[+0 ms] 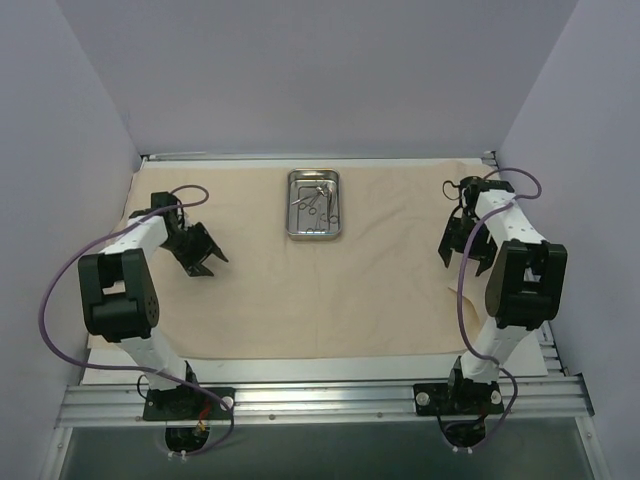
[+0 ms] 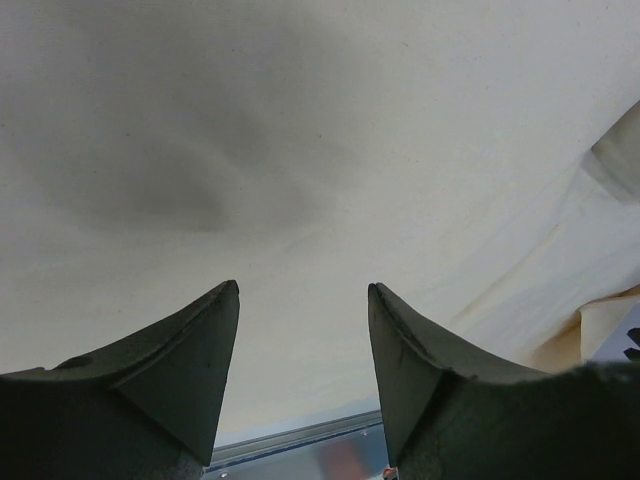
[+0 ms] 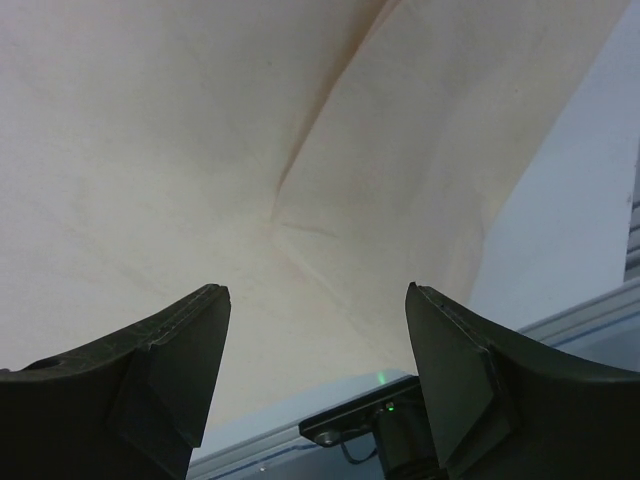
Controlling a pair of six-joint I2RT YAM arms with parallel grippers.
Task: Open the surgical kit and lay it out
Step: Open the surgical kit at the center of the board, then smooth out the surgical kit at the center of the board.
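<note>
Now, the large beige wrapping cloth (image 1: 260, 300) is lying open across the table, with an arm hovering at each side.

Over on the left, the left gripper (image 1: 203, 257) is hanging just above the fabric, jaws spread and pinching nothing, tilted down as if lining up to smooth or tug it. Moving across, the small shiny rectangular steel tray (image 1: 291, 212) is sitting on the cloth at the far middle, with the thin silver ring-handled forceps (image 1: 317, 198) lying inside it, not yet laid out. On the right, the right gripper (image 1: 462, 246) is hovering over a crease near the cloth's edge, jaws parted too and gripping nothing.
</note>
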